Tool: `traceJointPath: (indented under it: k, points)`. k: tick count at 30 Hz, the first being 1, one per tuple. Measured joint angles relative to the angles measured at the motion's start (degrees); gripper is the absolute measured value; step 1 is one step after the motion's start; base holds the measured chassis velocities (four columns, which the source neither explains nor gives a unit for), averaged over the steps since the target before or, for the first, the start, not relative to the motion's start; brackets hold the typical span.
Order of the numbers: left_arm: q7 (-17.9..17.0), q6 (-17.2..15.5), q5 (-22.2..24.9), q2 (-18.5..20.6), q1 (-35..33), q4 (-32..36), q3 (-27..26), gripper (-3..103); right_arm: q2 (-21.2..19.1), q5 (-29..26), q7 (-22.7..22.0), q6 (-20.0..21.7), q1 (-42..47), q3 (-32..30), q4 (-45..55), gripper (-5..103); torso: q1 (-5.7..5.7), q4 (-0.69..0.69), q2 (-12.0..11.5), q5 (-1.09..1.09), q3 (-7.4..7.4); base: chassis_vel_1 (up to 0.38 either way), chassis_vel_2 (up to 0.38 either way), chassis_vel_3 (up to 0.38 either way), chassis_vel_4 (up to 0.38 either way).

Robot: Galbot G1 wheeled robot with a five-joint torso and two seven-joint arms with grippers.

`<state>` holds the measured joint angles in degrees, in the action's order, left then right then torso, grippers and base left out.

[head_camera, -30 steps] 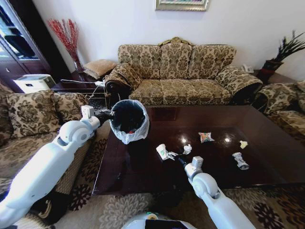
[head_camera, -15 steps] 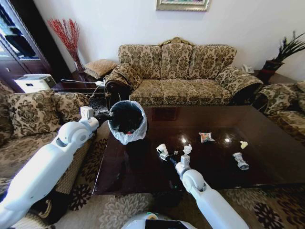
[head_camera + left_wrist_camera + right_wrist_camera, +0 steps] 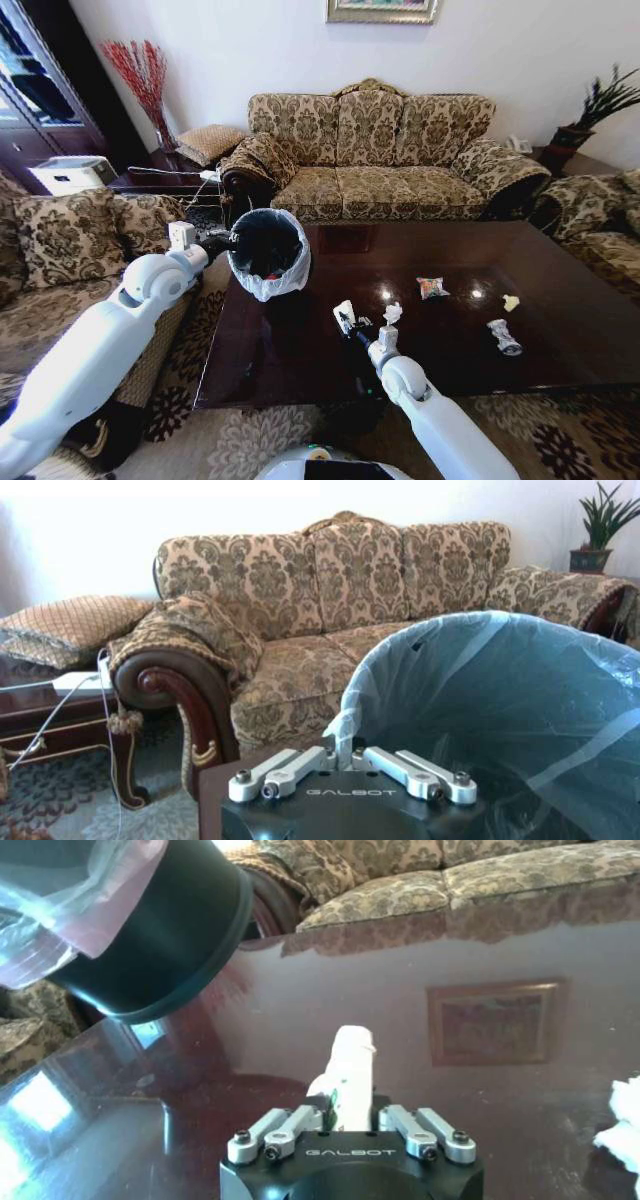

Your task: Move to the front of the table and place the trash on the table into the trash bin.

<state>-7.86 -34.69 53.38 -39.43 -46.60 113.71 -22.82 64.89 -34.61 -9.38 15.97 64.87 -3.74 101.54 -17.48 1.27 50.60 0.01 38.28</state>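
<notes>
Above the table (image 3: 560,300) near edge, right end effector (image 3: 347,322) pinching white cup (image 3: 343,312); left end effector (image 3: 350,759) clamped on trash bin (image 3: 268,250) rim.

A: What's closest to the left wrist cam?
B: The left gripper (image 3: 352,759), fingers pinched on the rim of the trash bin (image 3: 500,727), w/ its translucent bag liner bunched at the grip.
A: And behind?
B: A patterned sofa (image 3: 330,600) w/ a carved dark wood arm, a cushion (image 3: 70,622) beside it, a potted plant (image 3: 605,525) far off.
</notes>
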Motion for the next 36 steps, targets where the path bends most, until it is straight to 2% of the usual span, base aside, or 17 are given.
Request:
traceJointPath:
  k: [2,5,6,9,11,13,15,16,17,19,20,21,23,28,31,32,36]
  points:
    - [0.02,0.01,0.00,0.00,-0.02,0.00,0.00,1,0.13,-0.61,-0.61,0.18,0.01,-0.57,0.68,22,0.00,0.00,0.00,0.00,0.00,0.000,0.000,0.000,0.000]
    - [0.14,0.01,0.01,0.30,-0.24,0.00,0.09,1,-1.50,-4.76,-4.61,0.53,-1.95,-3.48,7.23,7,0.00,-0.01,0.00,0.00,0.00,0.000,0.000,0.000,0.000]
    - [0.14,0.01,0.01,0.30,-0.24,0.00,0.09,1,-1.50,-4.76,-4.61,0.53,-1.95,-3.48,7.23,7,0.00,-0.01,0.00,0.00,0.00,0.000,0.000,0.000,0.000]
    - [0.46,-0.09,0.04,0.98,-0.46,0.09,0.42,1,-7.24,-8.81,-5.74,0.27,-7.07,-5.21,13.74,1,0.00,-0.02,0.00,-0.02,0.00,0.000,0.000,0.000,0.000]
    - [0.53,-0.11,0.04,1.06,-0.44,0.09,0.49,1,-7.85,-9.25,-5.75,0.26,-7.75,-5.29,14.24,1,0.00,-0.02,0.00,-0.03,0.00,0.000,0.000,0.000,0.000]
    - [0.45,-0.09,0.07,1.16,0.56,-0.12,1.21,1,-13.38,-14.08,-3.94,0.99,-16.59,-4.24,17.65,0,0.00,-0.04,0.00,0.01,0.00,0.000,0.000,0.000,0.000]
    - [0.26,-0.09,0.10,0.99,1.16,-0.16,1.59,1,-15.42,-16.79,-0.94,2.53,-23.13,-2.21,18.63,0,-0.02,-0.04,0.00,0.01,0.01,0.000,0.000,0.000,0.000]
    - [0.26,-0.09,0.10,0.99,1.16,-0.16,1.59,1,-15.42,-16.79,-0.94,2.53,-23.13,-2.21,18.63,0,-0.02,-0.04,0.00,0.01,0.01,0.000,0.000,0.000,0.000]
    - [0.19,-0.11,0.14,0.83,1.33,-0.14,1.89,1,-16.12,-18.95,1.07,3.58,-29.16,0.91,18.89,0,-0.01,-0.04,0.00,-0.05,0.00,0.000,0.000,0.000,0.000]
    - [0.03,-0.20,0.16,0.51,1.18,0.12,2.06,1,-15.57,-22.37,1.01,4.35,-37.62,7.83,18.33,0,-0.02,-0.02,0.00,-0.02,0.01,0.000,0.000,0.000,0.000]
    - [0.03,-0.20,0.16,0.51,1.18,0.12,2.06,1,-15.57,-22.37,1.01,4.35,-37.62,7.83,18.33,0,-0.02,-0.02,0.00,-0.02,0.01,0.000,0.000,0.000,0.000]
    - [-0.16,-0.28,0.16,0.27,0.95,0.38,2.10,1,-14.53,-24.60,-0.17,4.37,-43.68,13.30,17.36,0,-0.01,0.02,0.00,-0.01,0.01,0.000,0.000,0.000,0.000]
    - [-0.30,-0.37,0.14,-0.04,0.92,0.47,2.11,1,-13.59,-26.53,-0.73,4.44,-49.17,18.49,16.13,0,-0.02,0.02,0.00,-0.05,0.01,0.000,0.000,0.000,0.000]
    - [-0.42,-0.56,0.08,-0.63,0.97,0.41,2.14,1,-10.61,-28.01,-1.57,4.72,-55.54,25.84,14.42,0,-0.01,-0.02,0.00,-0.03,0.01,0.000,0.000,0.000,0.000]
    - [-0.35,-0.60,-0.07,-1.03,0.98,0.14,2.16,1,-6.79,-28.76,-5.92,5.43,-58.54,32.60,12.97,0,-0.01,-0.03,0.00,-0.01,0.01,0.000,0.000,0.000,0.000]
    - [-0.35,-0.60,-0.07,-1.03,0.98,0.14,2.16,1,-6.79,-28.76,-5.92,5.43,-58.54,32.60,12.97,0,-0.01,-0.03,0.00,-0.01,0.01,0.000,0.000,0.000,0.000]
    - [-0.24,-0.75,-0.09,-1.21,1.29,0.14,2.07,1,-4.20,-28.51,-7.72,7.11,-60.86,36.41,9.65,14,-0.01,0.01,0.00,-0.03,0.01,0.000,0.000,0.000,0.000]
